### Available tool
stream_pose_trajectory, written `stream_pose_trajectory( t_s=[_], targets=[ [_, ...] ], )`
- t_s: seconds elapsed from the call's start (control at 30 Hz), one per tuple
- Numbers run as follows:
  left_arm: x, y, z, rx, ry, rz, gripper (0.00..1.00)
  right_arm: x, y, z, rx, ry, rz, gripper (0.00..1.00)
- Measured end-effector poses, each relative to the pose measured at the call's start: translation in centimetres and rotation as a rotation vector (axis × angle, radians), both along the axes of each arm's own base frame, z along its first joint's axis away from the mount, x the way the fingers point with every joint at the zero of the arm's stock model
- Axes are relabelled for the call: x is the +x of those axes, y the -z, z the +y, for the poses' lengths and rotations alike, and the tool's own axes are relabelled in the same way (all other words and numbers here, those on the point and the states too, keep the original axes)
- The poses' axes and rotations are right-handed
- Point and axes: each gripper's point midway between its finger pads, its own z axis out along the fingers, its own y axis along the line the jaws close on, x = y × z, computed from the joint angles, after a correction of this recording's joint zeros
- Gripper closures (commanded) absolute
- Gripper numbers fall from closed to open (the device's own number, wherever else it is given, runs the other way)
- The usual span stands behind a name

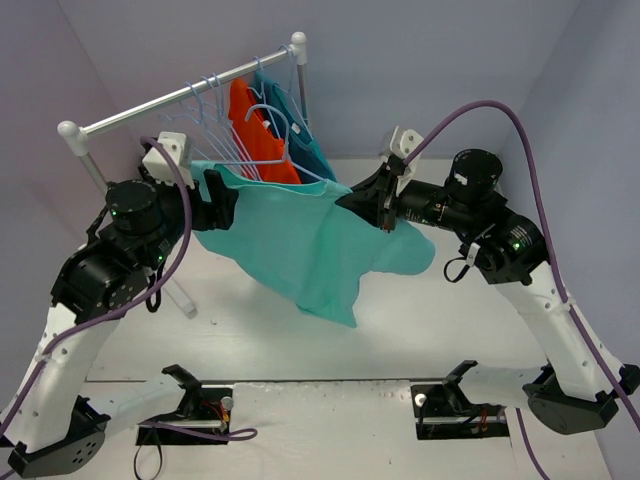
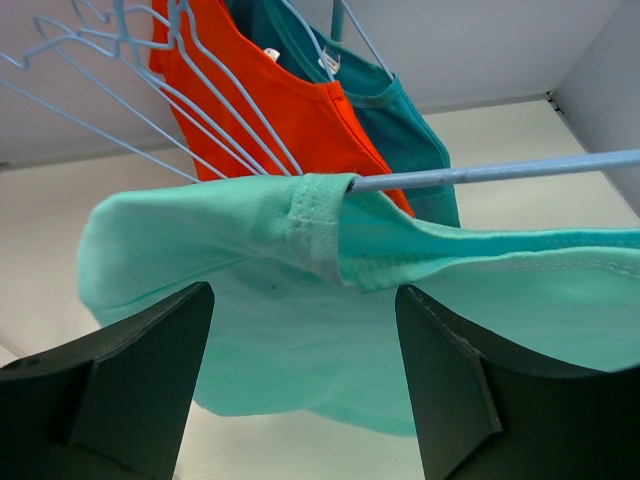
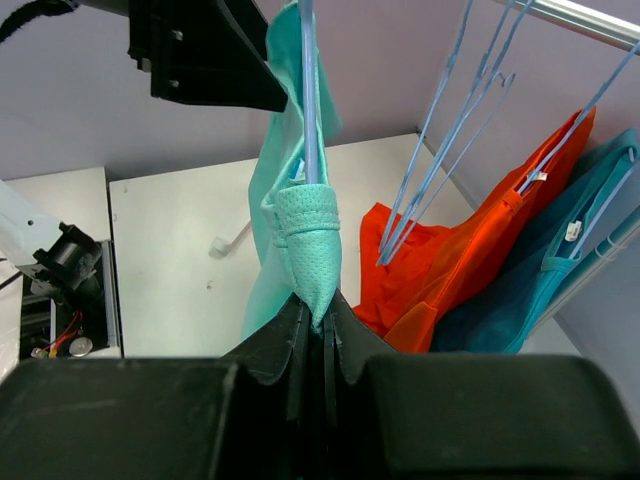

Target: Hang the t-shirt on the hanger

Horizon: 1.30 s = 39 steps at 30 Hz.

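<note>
**Top view.** The t-shirt [image 1: 320,240] hung in the air above the table [image 1: 250,340]. It was stretched between the left tool [image 1: 218,195] at its 9 o'clock edge and the right tool [image 1: 385,205] at its 3 o'clock edge. Its loose lower part drooped to a point toward 6 o'clock. The rack [image 1: 180,95] stood at 12 o'clock and carried an orange shirt [image 1: 262,135], a teal shirt [image 1: 318,155] and spare hangers [image 1: 210,115].

**Left wrist view only.** The hanger [image 2: 500,170] appeared as a pale blue wire that ran in from 3 o'clock and slipped under a stitched hem of the t-shirt. The left tool's jaws stood wide, with the cloth between them but unclamped.

**Right wrist view only.** The right tool was pinched tight on a stitched fold of the cloth. The wire rose from that fold toward 12 o'clock.

**Fabric.** Plain, light mint, softly creased.
</note>
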Motion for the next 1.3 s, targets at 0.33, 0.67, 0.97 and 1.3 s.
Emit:
stream_pose_trajectory(
  t_s=[0.33,0.67,0.97,1.3],
  targets=[
    [1.1,0.9,-0.3,-0.011,-0.038,0.037,0.49,0.4,1.5,0.4,-0.011,0.001,0.036,1.00],
    [1.2,0.6,0.5,-0.020,-0.086,0.028,1.00,0.7,2.8,0.6,-0.020,0.001,0.055,1.00],
    [1.5,-1.8,0.7,0.032,-0.071,-0.025,1.00,0.8,3.8,0.7,-0.026,0.001,0.065,1.00],
    [1.5,-7.3,1.2,0.136,-0.041,-0.129,0.66,0.3,5.2,0.7,-0.032,-0.017,0.089,1.00]
  ],
)
